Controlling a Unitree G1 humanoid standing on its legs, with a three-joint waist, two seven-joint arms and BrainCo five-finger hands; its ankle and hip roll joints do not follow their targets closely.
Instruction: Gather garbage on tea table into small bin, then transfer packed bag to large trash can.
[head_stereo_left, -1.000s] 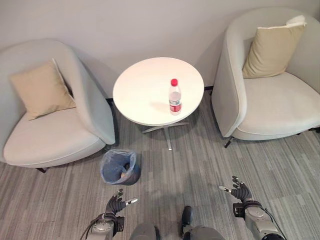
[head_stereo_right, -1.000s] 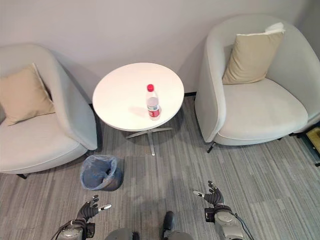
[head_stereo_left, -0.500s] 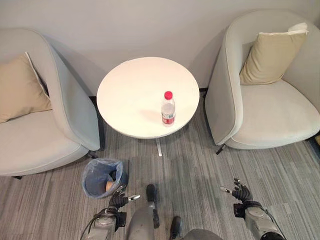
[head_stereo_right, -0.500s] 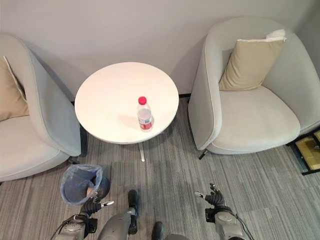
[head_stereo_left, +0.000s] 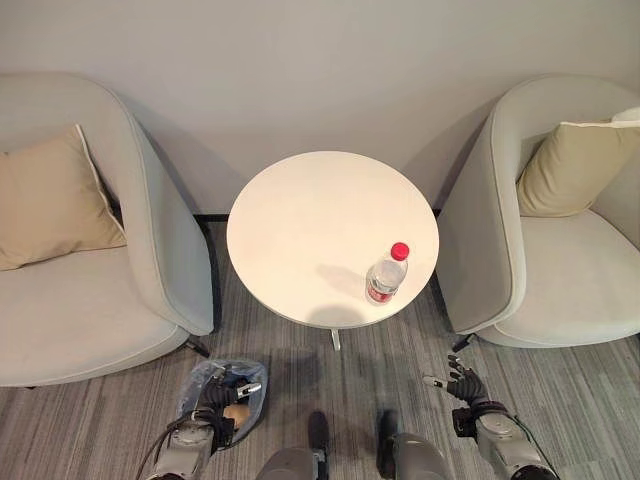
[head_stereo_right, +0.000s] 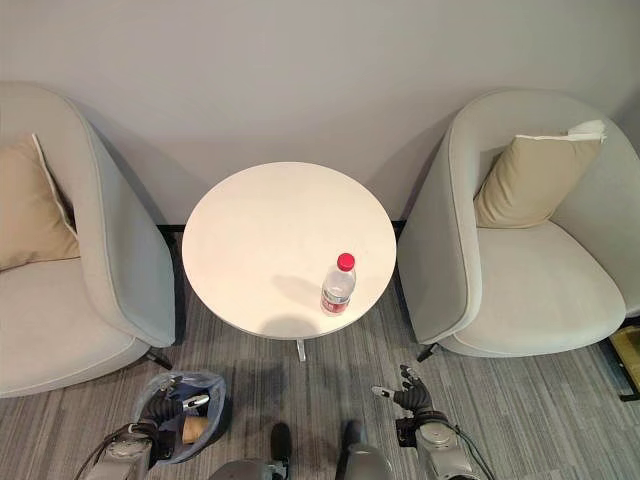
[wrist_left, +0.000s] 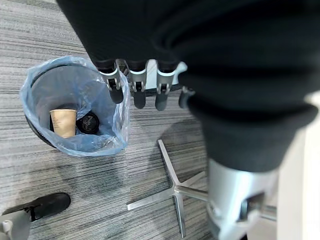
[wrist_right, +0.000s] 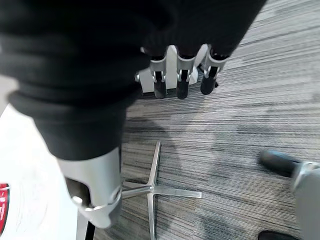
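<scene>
So far, done: a paper cup (wrist_left: 63, 122) and a dark item already lie in the lined bin (wrist_left: 107, 145), lower left on the floor.
Left to do: the bottle (head_stereo_left: 385, 273) stands right of centre on the table (head_stereo_left: 290, 230); then the bag goes to the large can.
Hands: left hand (head_stereo_left: 218, 398) above the bin, right hand (head_stereo_left: 462, 384) lower right, both empty, fingers relaxed.
Writing: bottle's red label, too small to read.

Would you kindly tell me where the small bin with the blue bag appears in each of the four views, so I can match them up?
Left eye view: small bin at bottom left, on the floor in front of the left armchair.
Right eye view: bottom left, beside the left hand.
Left wrist view: upper left, paper cup inside.
Right wrist view: not in it.
Shared landmark: the table's metal cross base.
</scene>
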